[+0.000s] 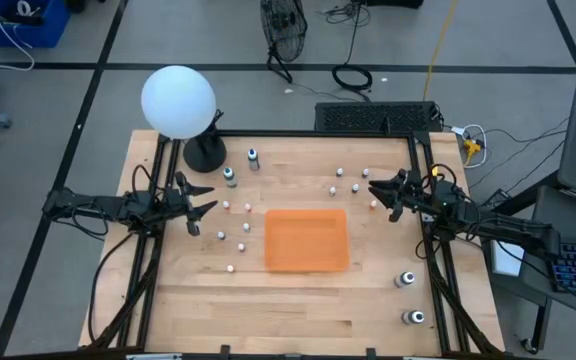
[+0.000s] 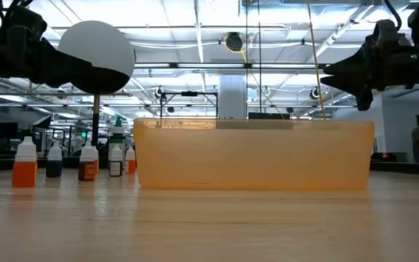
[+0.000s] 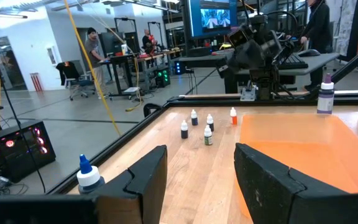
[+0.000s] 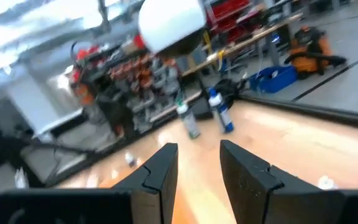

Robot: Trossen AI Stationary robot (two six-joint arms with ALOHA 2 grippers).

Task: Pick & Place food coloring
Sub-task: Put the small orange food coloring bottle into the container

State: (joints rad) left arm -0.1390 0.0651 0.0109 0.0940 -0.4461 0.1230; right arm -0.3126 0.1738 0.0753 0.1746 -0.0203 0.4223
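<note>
Several tiny white-capped food coloring bottles stand on their bases on the wooden table. One group (image 1: 236, 226) is left of the flat orange tray (image 1: 306, 240), another (image 1: 353, 185) is beyond its far right corner. Two larger ones (image 1: 230, 177) stand near the globe's base, and two (image 1: 405, 279) stand at the near right. My left gripper (image 1: 206, 198) is open and empty above the table, left of the tray; its wrist view looks past its fingers (image 3: 148, 180) at bottles (image 3: 208, 134). My right gripper (image 1: 380, 192) is open and empty above the far-right group.
A big white globe (image 1: 178, 100) on a black base (image 1: 205, 152) stands at the far left corner. The tray (image 2: 253, 154) fills the middle of the low view, with bottles (image 2: 24, 164) to its left. People stand in the room beyond the table.
</note>
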